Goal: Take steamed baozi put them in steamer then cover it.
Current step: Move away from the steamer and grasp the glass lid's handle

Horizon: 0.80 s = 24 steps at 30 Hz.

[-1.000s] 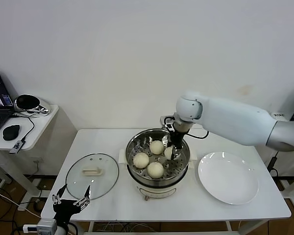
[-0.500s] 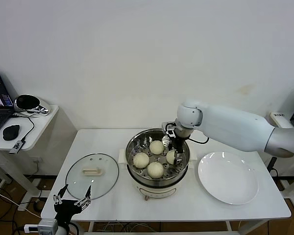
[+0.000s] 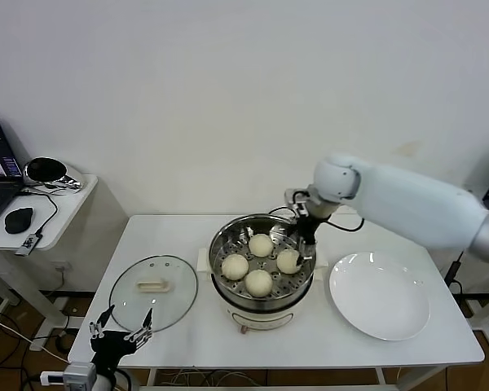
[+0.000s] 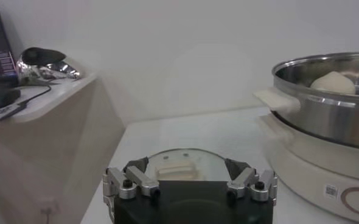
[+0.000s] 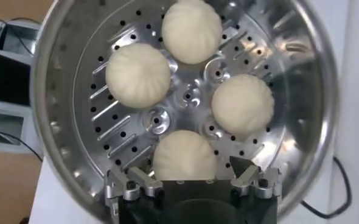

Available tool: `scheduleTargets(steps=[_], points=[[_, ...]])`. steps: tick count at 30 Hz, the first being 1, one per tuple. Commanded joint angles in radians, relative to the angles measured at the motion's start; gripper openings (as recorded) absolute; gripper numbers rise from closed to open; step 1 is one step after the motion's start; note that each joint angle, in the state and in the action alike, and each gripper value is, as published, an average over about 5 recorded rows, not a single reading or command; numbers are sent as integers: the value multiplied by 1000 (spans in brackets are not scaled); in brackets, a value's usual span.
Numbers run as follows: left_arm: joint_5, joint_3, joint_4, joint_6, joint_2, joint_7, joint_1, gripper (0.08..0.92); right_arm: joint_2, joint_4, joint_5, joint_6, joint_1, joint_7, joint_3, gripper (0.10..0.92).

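Several cream-white steamed baozi [image 3: 259, 282] lie in the shiny steamer [image 3: 215, 251] at the middle of the table. My right gripper [image 3: 301, 254] hangs open just above the right-hand baozi [image 3: 288, 261], not touching it. In the right wrist view that baozi [image 5: 184, 155] rests on the perforated bottom of the steamer [image 5: 58, 122], below and between the spread fingers of the right gripper [image 5: 184, 169]. The glass cover [image 3: 171, 303] lies flat on the table left of the steamer. My left gripper [image 3: 118, 332] is parked open at the table's front left edge, facing the cover [image 4: 178, 159].
A white plate [image 3: 381, 295] lies bare on the table right of the steamer. A side table [image 3: 61, 216] with a laptop, a mouse and a cable stands at far left. The steamer's white base and side handle [image 4: 277, 98] rise to one side of the left gripper [image 4: 187, 164].
My right gripper has opened and let go of the fourth baozi, which now rests in the steamer. The arm has drawn up and to the right. The left arm has not moved.
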Motion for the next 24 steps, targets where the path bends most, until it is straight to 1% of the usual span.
scheduleTargets(steps=[1,5,7,10,14,17,19,24], points=[[-16,0,1,-1,6,-1,-8,823,-286,150,85,18,-13,46,223,823],[-40,16,8,-2,3,-8,-21,823,-418,223,163,62,-128,188,404,823],[-54,27,10,-2,4,-13,-24,823,-471,254,201,113,-236,287,529,823],[-77,39,18,-6,7,-25,-29,823,-540,297,255,185,-461,452,744,823],[-118,41,28,-32,3,-36,-36,823,-586,363,328,206,-795,617,1081,823],[-142,41,33,-56,1,-40,-40,823,-559,399,387,213,-1102,713,1406,823],[-151,42,38,-74,3,-43,-42,823,-512,411,414,227,-1280,766,1581,823],[-181,42,43,-94,7,-65,-44,823,-333,449,436,310,-1591,880,1916,823]])
